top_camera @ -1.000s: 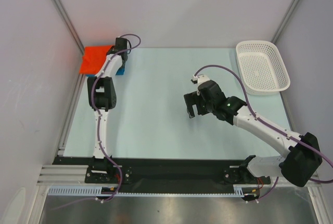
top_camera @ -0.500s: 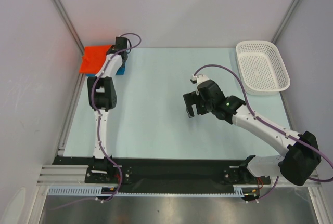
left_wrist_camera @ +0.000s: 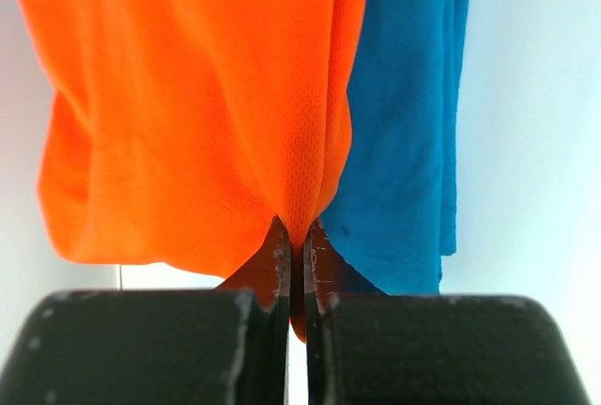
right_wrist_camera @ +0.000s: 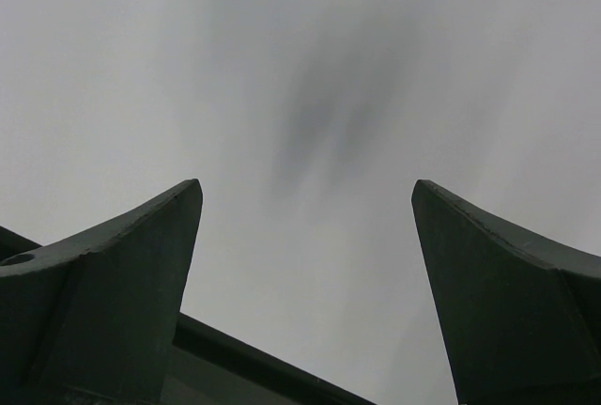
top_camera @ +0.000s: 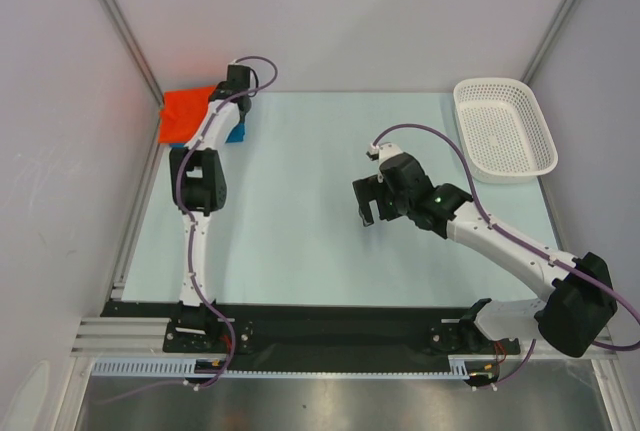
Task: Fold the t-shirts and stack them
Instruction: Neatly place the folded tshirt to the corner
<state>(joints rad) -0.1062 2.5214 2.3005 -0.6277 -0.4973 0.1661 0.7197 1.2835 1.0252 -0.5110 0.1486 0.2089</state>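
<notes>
Black fingers of the right tool (right_wrist_camera: pixel 305 194) stand wide apart with nothing between them. It hovers over the bare middle of the desk (top_camera: pixel 300 241), well apart from the white basket (top_camera: pixel 466 129) at the far right. Farther back, in the far left corner, the left tool (left_wrist_camera: pixel 294 236) is pinched tight on the near edge of the orange-red shirt (left_wrist_camera: pixel 197 104), with a small tuck of cloth caught between its tips. The blue shirt (left_wrist_camera: pixel 404 123) lies just beside it on the right. It seems to run under the orange one, though the overlap is hard to make out from the wrist view.

The bite is thin. If the arm pulls quickly, the fine knit could slide out of the tips, or the fold could drag open. Because the two shirts touch, a pull might also carry the blue one along and skew the stack. The corner leaves little room to lay cloth flat.

Compared with the overhead picture from a second ago, the left wrist has shifted slightly toward the far edge, and the orange cloth has moved a little with it. The right arm has barely stirred.
</notes>
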